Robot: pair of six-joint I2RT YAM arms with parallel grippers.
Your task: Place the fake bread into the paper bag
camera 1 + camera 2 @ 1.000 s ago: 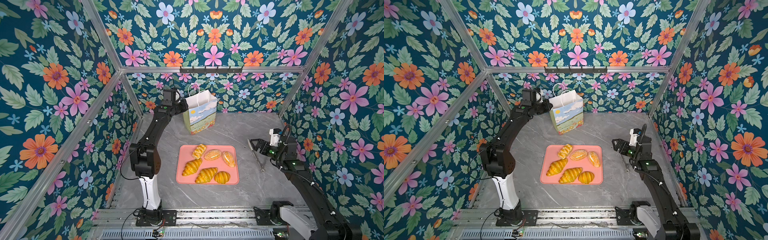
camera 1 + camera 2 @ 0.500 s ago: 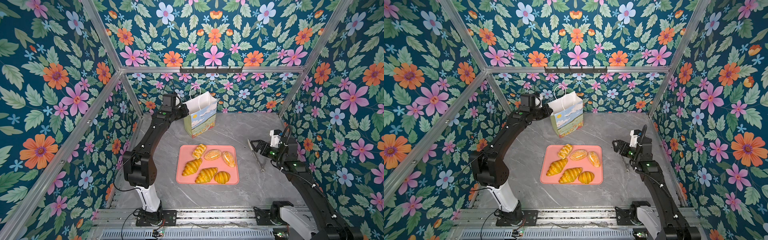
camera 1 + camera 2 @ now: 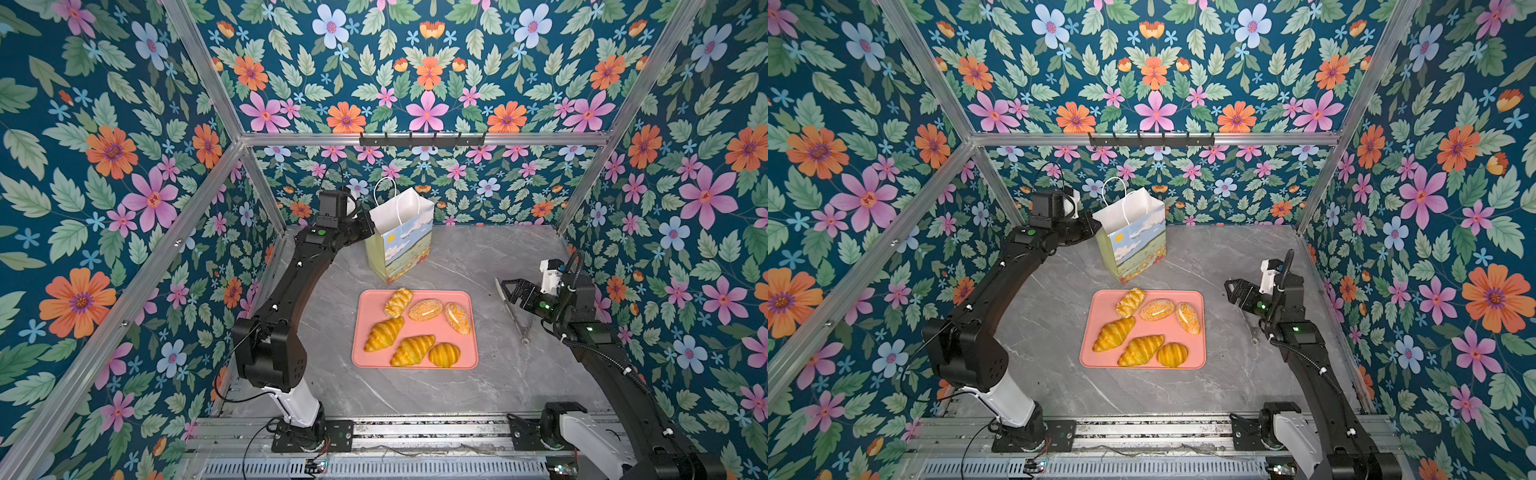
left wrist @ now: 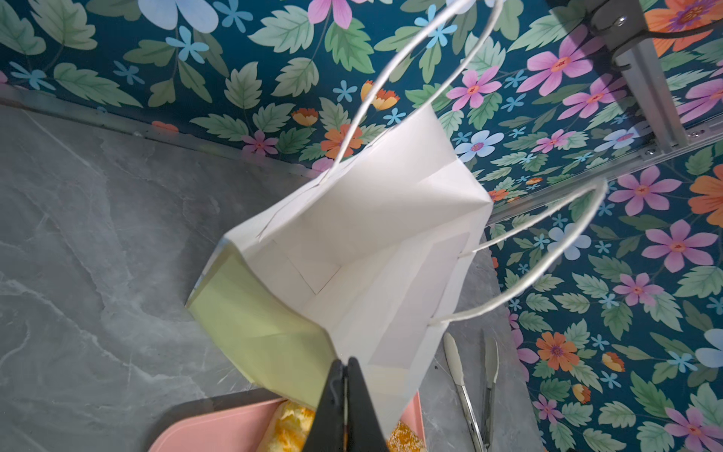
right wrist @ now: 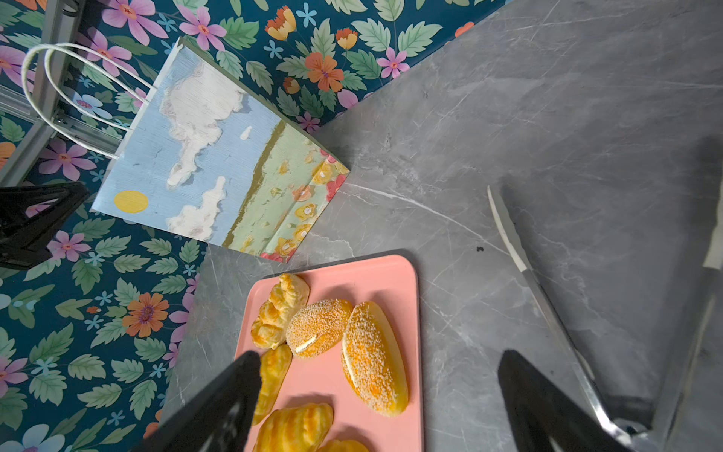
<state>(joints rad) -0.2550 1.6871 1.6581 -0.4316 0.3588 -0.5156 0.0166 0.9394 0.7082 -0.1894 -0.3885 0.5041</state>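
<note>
The fake bread (image 3: 424,309), six glossy golden-yellow toy pastries, is laid out on a flat pink rectangular tray (image 3: 468,357) in the middle of the grey marble-patterned counter (image 3: 478,249). The right claw (image 3: 506,288) is held wide open above the counter just past the tray's right edge, and no piece is touched by it. The upright white paper bag (image 3: 401,237) is stood just behind the tray's far edge. The near corner of its rim is pinched between the closed fingers of the left claw (image 4: 344,366).

Compared with a second ago, the bag has been drawn closer to the tray and the left arm's elbow has been swung lower and outward. The right claw is found almost where it was.

Two ridged croissants, a round striped bun, a braided piece and two speckled oval buns with pale slits can be made out. The bag is printed with blue sky, clouds, a yellow sun and a flowery field; its mouth is open and its white cord handles are raised. Metal tongs (image 3: 513,311) with white tips are seen lying on the counter beneath the right claw.
</note>
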